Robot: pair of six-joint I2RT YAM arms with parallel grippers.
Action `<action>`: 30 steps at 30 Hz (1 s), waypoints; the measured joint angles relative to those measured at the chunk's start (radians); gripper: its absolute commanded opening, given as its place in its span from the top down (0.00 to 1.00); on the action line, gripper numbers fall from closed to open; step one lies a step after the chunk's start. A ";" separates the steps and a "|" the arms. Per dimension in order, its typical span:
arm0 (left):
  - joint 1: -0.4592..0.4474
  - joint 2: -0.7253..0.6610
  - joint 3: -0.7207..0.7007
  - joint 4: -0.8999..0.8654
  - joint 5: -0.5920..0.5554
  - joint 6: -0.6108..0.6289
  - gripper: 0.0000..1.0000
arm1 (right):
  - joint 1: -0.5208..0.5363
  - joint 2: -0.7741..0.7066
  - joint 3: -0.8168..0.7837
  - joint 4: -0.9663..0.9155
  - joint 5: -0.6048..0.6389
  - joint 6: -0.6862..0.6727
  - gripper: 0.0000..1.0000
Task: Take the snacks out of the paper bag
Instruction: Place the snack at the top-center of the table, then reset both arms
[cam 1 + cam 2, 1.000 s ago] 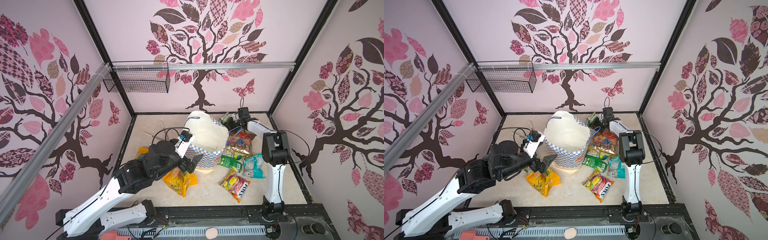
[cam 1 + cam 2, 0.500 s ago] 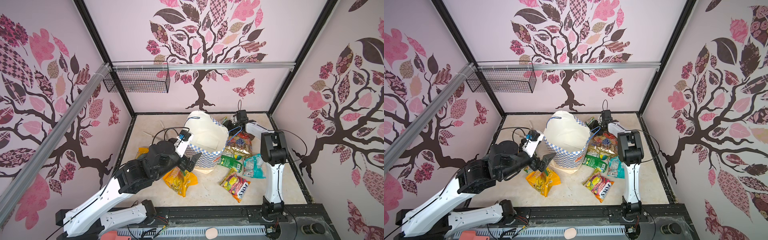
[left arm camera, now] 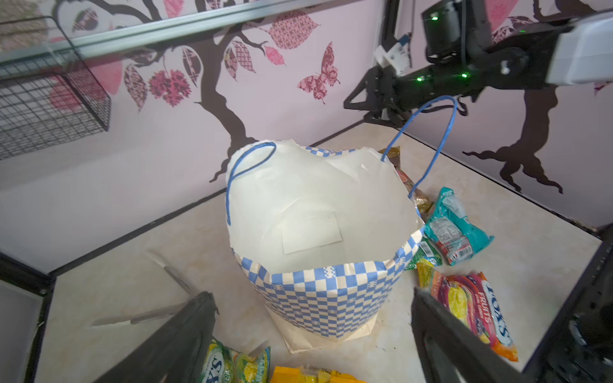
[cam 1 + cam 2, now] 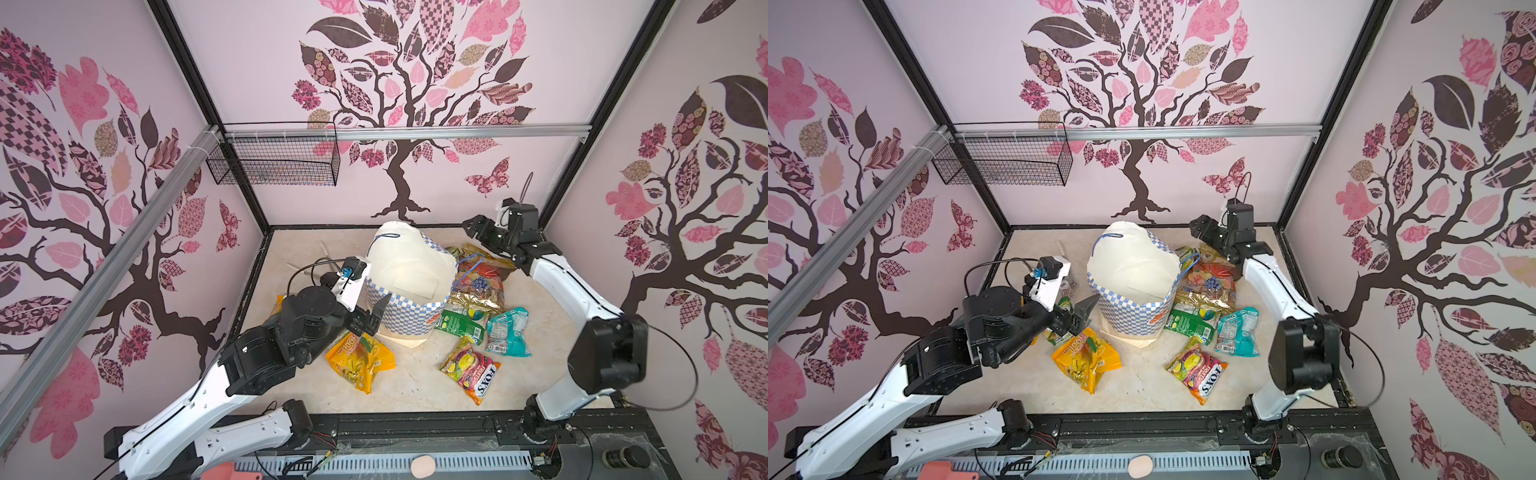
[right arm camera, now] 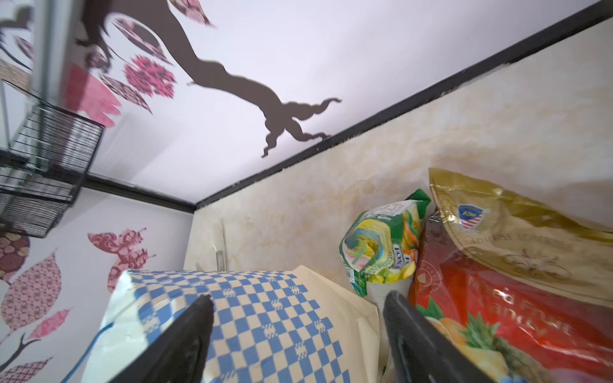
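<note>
Snacks point(image 4: 469, 370) lie scattered on the table point(image 4: 415, 390) beside the upright paper bag point(image 4: 409, 266), whose white inside looks empty, probably why the left gripper point(image 4: 372, 318) at its checkered front and the right gripper point(image 4: 473, 227) over the pile beside it hang spread, holding nothing.

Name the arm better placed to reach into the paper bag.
Left, probably: the left claw, open, faces the mouth of the paper bag at its near rim. The right claw, open, is behind the bag by the snacks.
</note>
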 measured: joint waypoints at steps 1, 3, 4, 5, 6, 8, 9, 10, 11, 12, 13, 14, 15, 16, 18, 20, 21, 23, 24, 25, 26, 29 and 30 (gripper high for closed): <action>0.000 -0.013 -0.014 0.015 -0.024 0.010 0.06 | -0.001 -0.061 -0.055 0.024 0.031 -0.009 0.08; 0.000 -0.044 -0.049 0.052 -0.071 0.027 0.06 | -0.001 -0.166 -0.158 0.064 0.092 -0.024 0.05; 0.000 -0.063 -0.070 0.072 -0.093 0.040 0.06 | -0.002 -0.209 -0.201 0.075 0.125 -0.032 0.03; 0.001 -0.085 -0.096 0.097 -0.117 0.050 0.06 | -0.002 -0.260 -0.255 0.093 0.158 -0.045 0.01; 0.002 -0.107 -0.122 0.119 -0.140 0.064 0.07 | -0.002 -0.309 -0.311 0.110 0.202 -0.060 0.01; 0.004 -0.145 -0.166 0.155 -0.185 0.086 0.07 | -0.003 -0.388 -0.404 0.137 0.278 -0.081 0.00; 0.006 -0.164 -0.189 0.175 -0.211 0.098 0.07 | -0.003 -0.433 -0.462 0.159 0.328 -0.092 0.00; 0.006 -0.177 -0.206 0.190 -0.237 0.109 0.07 | -0.003 -0.470 -0.510 0.176 0.366 -0.097 0.01; 0.006 -0.191 -0.225 0.210 -0.274 0.117 0.08 | -0.003 -0.513 -0.574 0.202 0.408 -0.103 0.00; 0.008 -0.203 -0.247 0.233 -0.317 0.124 0.08 | -0.003 -0.558 -0.640 0.231 0.447 -0.110 0.01; 0.010 -0.212 -0.268 0.254 -0.358 0.130 0.08 | -0.003 -0.590 -0.692 0.254 0.477 -0.117 0.00; 0.016 -0.222 -0.299 0.287 -0.406 0.140 0.08 | -0.003 -0.621 -0.748 0.280 0.511 -0.122 0.00; 0.027 -0.231 -0.332 0.312 -0.448 0.148 0.08 | -0.003 -0.646 -0.805 0.307 0.551 -0.126 0.01; 0.041 -0.238 -0.357 0.328 -0.476 0.154 0.08 | -0.003 -0.659 -0.849 0.330 0.585 -0.129 0.01; 0.092 -0.256 -0.421 0.359 -0.513 0.171 0.08 | -0.003 -0.662 -0.932 0.385 0.663 -0.134 0.00; 0.157 -0.275 -0.473 0.373 -0.524 0.180 0.08 | -0.003 -0.637 -0.992 0.449 0.724 -0.150 0.00; 0.195 -0.283 -0.494 0.382 -0.524 0.185 0.08 | -0.003 -0.609 -1.020 0.496 0.753 -0.167 0.00; 0.277 -0.293 -0.526 0.398 -0.505 0.189 0.01 | -0.003 -0.531 -1.066 0.613 0.797 -0.212 0.00; 0.335 -0.296 -0.541 0.410 -0.484 0.186 0.02 | -0.003 -0.481 -1.082 0.672 0.817 -0.238 0.00; 0.399 -0.295 -0.555 0.421 -0.460 0.178 0.01 | -0.003 -0.433 -1.092 0.726 0.830 -0.259 0.00; 0.471 -0.292 -0.571 0.433 -0.422 0.169 0.01 | -0.004 -0.378 -1.097 0.780 0.842 -0.283 0.00; 0.675 -0.243 -0.624 0.492 -0.292 0.160 0.02 | -0.010 -0.202 -1.099 0.972 0.853 -0.351 0.00; 0.710 -0.216 -0.649 0.527 -0.262 0.171 0.02 | -0.013 -0.155 -1.099 1.030 0.846 -0.370 0.00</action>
